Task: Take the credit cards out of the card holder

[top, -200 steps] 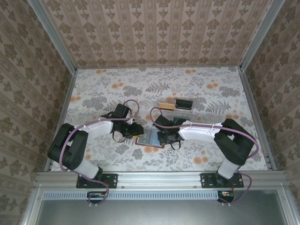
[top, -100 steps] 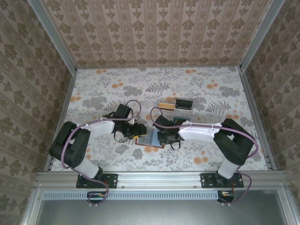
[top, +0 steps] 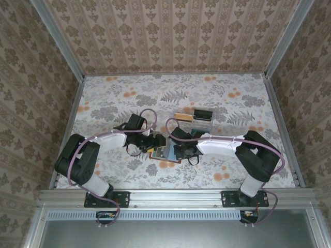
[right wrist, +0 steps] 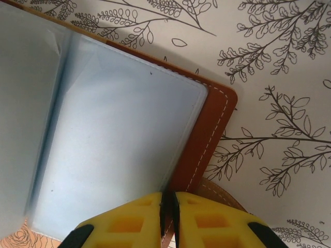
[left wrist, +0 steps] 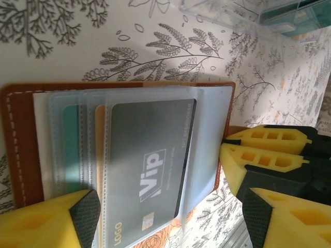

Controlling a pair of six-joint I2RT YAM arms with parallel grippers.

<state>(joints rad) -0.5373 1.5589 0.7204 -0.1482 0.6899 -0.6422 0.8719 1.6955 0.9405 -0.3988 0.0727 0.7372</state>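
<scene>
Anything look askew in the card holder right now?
No: the grey Vip card sits square, in line with the stitched edge of the card holder, and the teal card and orange card behind it lie square. Nothing looks damaged.

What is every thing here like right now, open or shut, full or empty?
wallet: open, lying flat on the table.
cards: tucked in the wallet's clear sleeves, grey one on top.
left pincer: open, one finger on each side of the cards, holding nothing.
right pincer: shut, at the wallet's edge.
tray: sitting on the table, not empty.
</scene>
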